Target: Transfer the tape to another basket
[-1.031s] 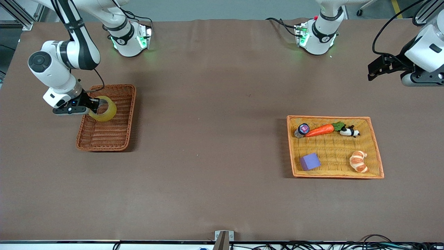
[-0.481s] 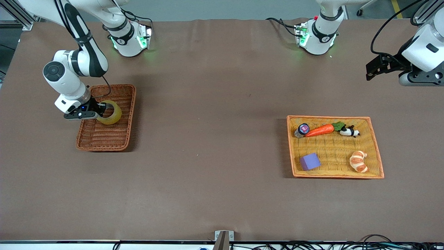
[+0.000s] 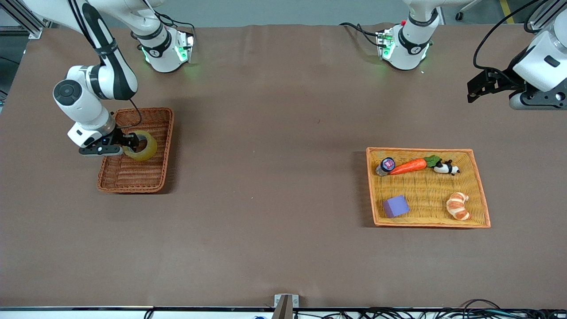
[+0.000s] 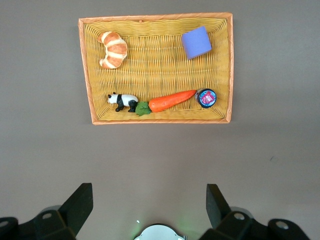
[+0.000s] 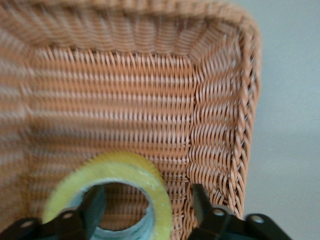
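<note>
Now we see the right gripper [image 3: 132, 144] over the basket [image 3: 133, 177], jaws spread beside the tape [image 3: 145, 150]; the left gripper [image 4: 149, 200] waits, jaws wide, empty.

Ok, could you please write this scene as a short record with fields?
tape: in the basket, toward the right arm's end of the table
right gripper: open, low in the basket, one finger in the tape's hole, one outside it
left gripper: open, waits over the table at the left arm's end
tray: holds carrot, panda, croissant, purple block, small jar
</note>
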### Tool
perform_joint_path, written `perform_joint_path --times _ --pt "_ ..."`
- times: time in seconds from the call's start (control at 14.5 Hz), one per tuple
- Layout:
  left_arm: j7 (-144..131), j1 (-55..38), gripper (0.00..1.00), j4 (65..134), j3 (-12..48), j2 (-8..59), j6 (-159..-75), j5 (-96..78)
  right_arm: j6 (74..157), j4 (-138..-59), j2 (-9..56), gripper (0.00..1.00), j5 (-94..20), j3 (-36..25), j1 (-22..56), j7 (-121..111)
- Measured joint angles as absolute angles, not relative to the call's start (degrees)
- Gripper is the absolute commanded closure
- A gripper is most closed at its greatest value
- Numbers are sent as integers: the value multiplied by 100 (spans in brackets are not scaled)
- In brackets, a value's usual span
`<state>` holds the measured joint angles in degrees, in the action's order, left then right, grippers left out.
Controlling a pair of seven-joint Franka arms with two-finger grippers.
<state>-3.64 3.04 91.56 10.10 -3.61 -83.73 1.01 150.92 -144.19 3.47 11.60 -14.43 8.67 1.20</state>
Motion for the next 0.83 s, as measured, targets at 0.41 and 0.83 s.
perform_joint_path --times 0.41,0.83 --pt "-364 303 0 9150 1012 -361 -8377 101 11809 -12373 -828 0 611 -791 413 629" --pt "-365 302 0 9050 1013 -322 -8389 101 9574 -9923 -766 0 132 -152 -136 628"
